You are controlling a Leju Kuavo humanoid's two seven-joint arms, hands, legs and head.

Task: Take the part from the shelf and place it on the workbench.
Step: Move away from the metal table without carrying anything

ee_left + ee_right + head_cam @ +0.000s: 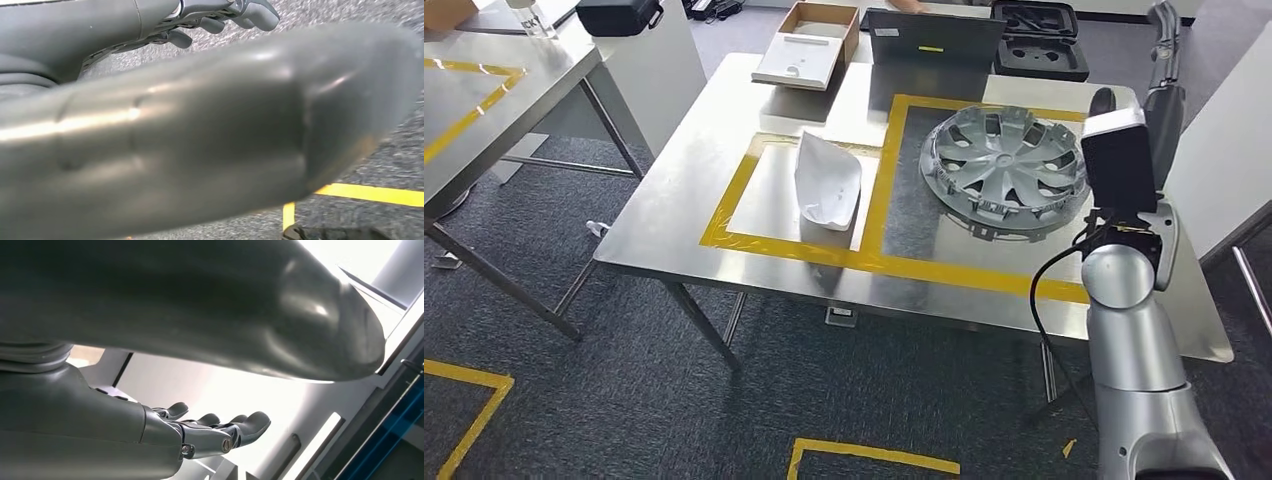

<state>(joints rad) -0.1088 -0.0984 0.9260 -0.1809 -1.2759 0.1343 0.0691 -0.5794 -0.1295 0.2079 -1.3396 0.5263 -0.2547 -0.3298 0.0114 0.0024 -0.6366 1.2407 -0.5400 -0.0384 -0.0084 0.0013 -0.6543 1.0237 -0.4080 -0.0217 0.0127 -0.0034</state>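
A silver wheel cover (1006, 160) lies flat inside the right yellow-taped box on the steel workbench (724, 120). A white moulded part (828, 180) rests in the left taped box. My right arm is raised beside the bench's right edge, and my right hand (1165, 50) points up past the wheel cover without touching it. In the right wrist view the right hand (210, 432) has its fingers stretched out and holds nothing. My left hand (200, 130) hangs over the grey carpet with loosely spread fingers (250, 12) and nothing in it.
At the bench's far edge stand a cardboard box (809, 45) holding a white plate, a dark laptop-like case (934, 40) and an open black foam case (1041, 40). A second steel table (484, 90) stands to the left. Yellow floor tape (864, 455) marks the carpet.
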